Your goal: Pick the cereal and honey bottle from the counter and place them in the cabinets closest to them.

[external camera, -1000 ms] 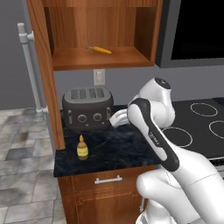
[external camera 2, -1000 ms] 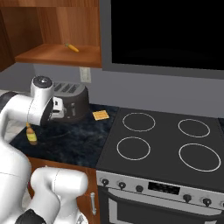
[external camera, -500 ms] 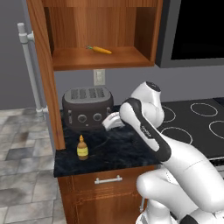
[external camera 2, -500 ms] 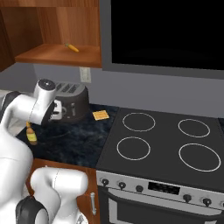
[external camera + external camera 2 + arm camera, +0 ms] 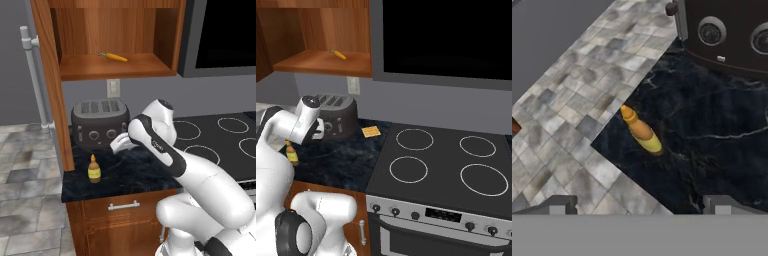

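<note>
The honey bottle (image 5: pixel 93 169), amber with an orange pointed cap, stands near the left front corner of the dark counter (image 5: pixel 135 172). In the hand view the honey bottle (image 5: pixel 641 131) lies just ahead of my gripper (image 5: pixel 639 205), centred between the fingertips. My gripper (image 5: pixel 117 144) hangs open and empty in front of the toaster, up and to the right of the bottle. From the right base view, the gripper (image 5: pixel 318 131) is above the bottle (image 5: pixel 292 154). The open wooden cabinet (image 5: pixel 75 70) hangs above. The cereal is out of view.
A dark toaster (image 5: pixel 100 122) stands at the back of the counter, close behind my hand. A carrot (image 5: pixel 114 57) lies on the cabinet shelf. A flat orange-yellow square (image 5: pixel 370 131) rests by the stove (image 5: pixel 441 165). The counter's left edge drops to tiled floor (image 5: pixel 572 100).
My arm has swung left and a little down along the toaster front, bringing the open gripper nearer the honey bottle. The bottle has not moved.
</note>
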